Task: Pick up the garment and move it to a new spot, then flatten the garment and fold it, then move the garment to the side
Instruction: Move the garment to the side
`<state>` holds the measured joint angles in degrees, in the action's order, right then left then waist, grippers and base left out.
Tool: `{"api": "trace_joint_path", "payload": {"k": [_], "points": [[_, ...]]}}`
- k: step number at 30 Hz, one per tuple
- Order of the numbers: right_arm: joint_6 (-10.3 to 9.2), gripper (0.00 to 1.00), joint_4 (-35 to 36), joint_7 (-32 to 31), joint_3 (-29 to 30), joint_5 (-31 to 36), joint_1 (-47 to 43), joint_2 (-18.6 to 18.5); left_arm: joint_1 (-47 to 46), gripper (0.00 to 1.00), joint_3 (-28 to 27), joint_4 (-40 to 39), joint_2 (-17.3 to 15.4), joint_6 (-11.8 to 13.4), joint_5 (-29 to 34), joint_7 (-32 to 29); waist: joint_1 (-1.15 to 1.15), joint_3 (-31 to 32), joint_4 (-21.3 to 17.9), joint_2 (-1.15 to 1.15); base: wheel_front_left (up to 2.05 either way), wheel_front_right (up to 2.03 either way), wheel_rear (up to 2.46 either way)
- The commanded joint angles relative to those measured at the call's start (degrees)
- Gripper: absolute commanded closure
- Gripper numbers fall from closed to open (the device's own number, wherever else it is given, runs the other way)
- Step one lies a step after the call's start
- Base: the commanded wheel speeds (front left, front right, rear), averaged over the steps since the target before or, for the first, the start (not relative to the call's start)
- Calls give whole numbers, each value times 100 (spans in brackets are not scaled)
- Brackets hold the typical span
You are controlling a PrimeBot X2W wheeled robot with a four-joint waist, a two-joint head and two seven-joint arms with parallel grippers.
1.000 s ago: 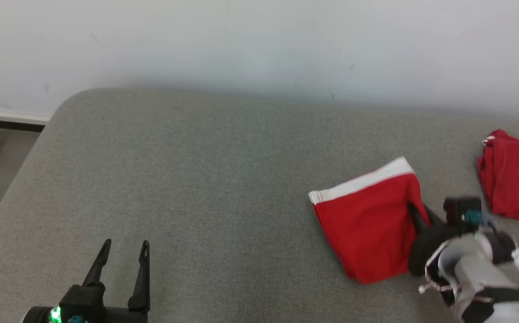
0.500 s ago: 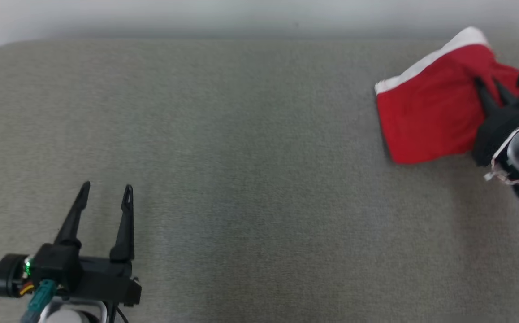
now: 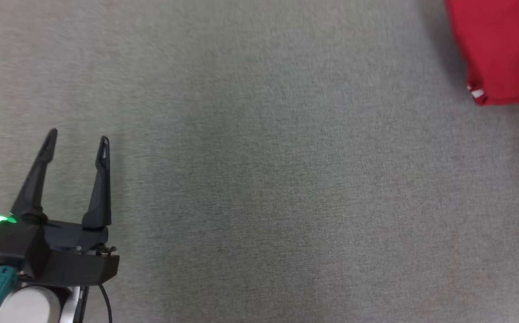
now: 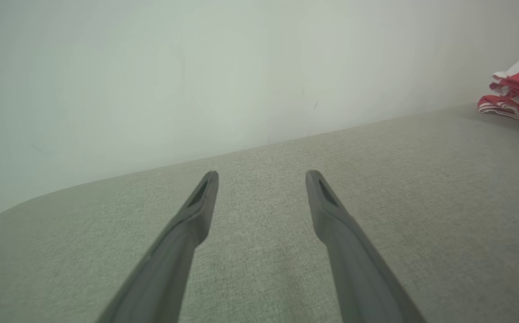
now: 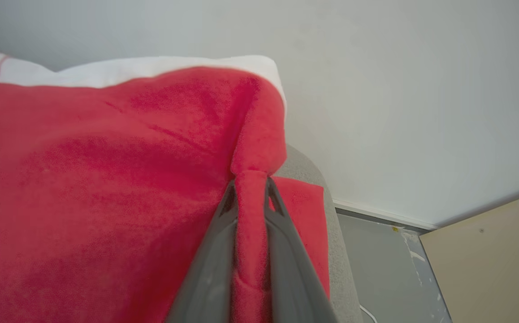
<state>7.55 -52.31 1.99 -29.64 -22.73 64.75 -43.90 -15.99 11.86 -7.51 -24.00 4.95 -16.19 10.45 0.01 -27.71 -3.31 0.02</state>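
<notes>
The garment [image 3: 501, 49] is red cloth with a white band, and its lower corner reaches into the top right of the head view. In the right wrist view the garment [image 5: 107, 188] spreads to the left, bunched into a ridge where my right gripper [image 5: 251, 184] is shut on a fold of it. My left gripper [image 3: 77, 138] is open at the lower left over the grey cushion [image 3: 259, 179], far from the garment. Its fingers [image 4: 196, 215] are spread with nothing between them.
Folded red and white cloth [image 4: 517, 92] lies at the far right of the left wrist view, near the pale wall [image 4: 196, 67]. More red cloth [image 5: 304, 215] lies on the cushion's rounded end [image 5: 338, 251], with floor [image 5: 376, 269] below it.
The head camera has tilted down, so the wall and my right arm have left its picture. The right gripper has raised the garment's edge off the cushion. Both grippers keep their states.
</notes>
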Motion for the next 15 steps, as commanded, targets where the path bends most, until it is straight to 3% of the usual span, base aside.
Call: {"api": "trace_joint_path", "payload": {"k": [1, 15], "points": [[-12, 100, 0, -7, -28, 29, 80, -1, -72, 0, -34, -56, -48, 14, 46, -12, -1, -442, -306, -2, 0, 0, 0], [-12, 100, -500, 120, -188, 541, 728, -421, 37, 0, -217, -1124, -423, 202, 210, -363, -1, -904, -490, -2, 0, 0, 0]]}}
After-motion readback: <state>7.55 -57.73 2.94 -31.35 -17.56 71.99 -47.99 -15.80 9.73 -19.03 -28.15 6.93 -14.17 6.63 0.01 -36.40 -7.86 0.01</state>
